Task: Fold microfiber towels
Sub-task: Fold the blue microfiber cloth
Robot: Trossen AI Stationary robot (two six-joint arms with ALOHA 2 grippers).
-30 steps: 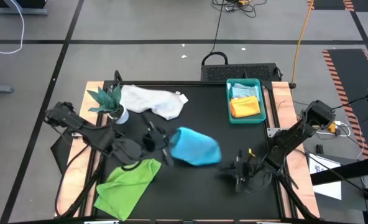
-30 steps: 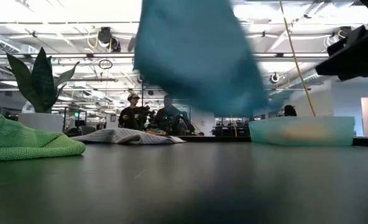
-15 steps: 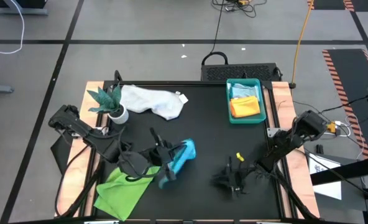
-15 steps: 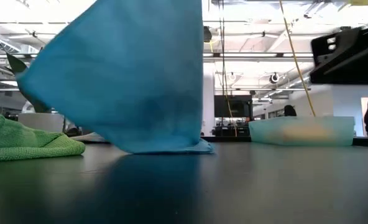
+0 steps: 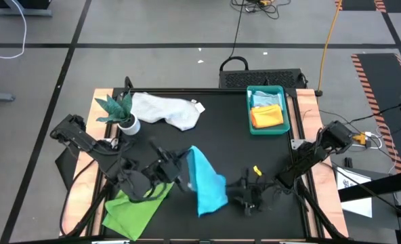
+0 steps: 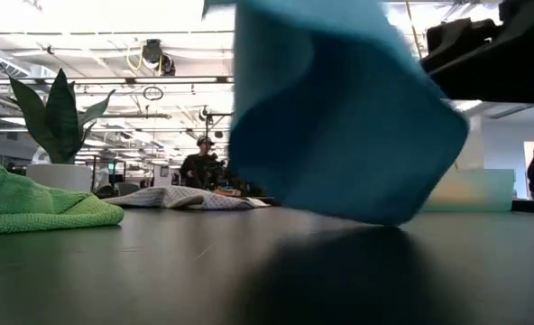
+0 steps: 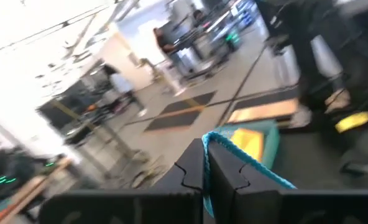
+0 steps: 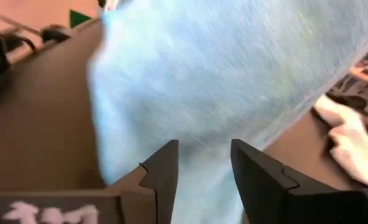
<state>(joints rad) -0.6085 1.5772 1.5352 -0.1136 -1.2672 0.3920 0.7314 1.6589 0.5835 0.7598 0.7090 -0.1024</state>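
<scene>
- Hanging from the left gripper (image 5: 175, 167), the blue towel (image 5: 206, 183) sits near the table's (image 5: 221, 125) front edge, about the middle.
- Its fingers (image 7: 193, 180) are closed on the towel's top edge.
- The towel runs long toward the front edge, just beside the right gripper (image 5: 243, 196).
- That gripper's fingers (image 8: 161, 171) look open, maybe touching cloth but not gripping it.
</scene>
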